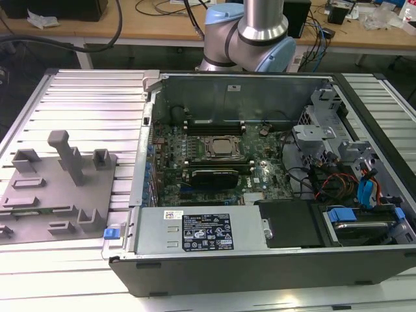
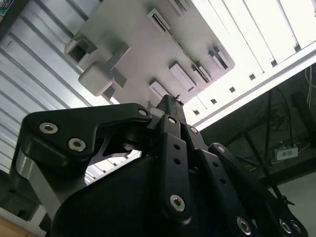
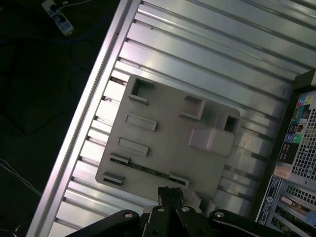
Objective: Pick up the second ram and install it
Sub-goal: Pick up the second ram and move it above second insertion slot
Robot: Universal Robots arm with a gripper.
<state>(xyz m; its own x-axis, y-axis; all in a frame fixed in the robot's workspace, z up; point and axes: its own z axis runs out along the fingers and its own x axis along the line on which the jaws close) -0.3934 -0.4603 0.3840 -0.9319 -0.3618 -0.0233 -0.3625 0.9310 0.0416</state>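
Clear air between pincer [image 3: 169,191] and holder tray [image 3: 163,123]; tall post [image 3: 210,138] juts up nearby

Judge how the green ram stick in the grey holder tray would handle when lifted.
The second ram looks thin and flat, so probably light and stiff, yet breakable if bent. It seems seated between end holders on the grey tray, so a sideways push would likely jam it.

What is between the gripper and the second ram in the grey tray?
Nothing visible. In the first wrist view the gripper hangs over the grey holder tray, near the second ram resting in it, with only open air between them.
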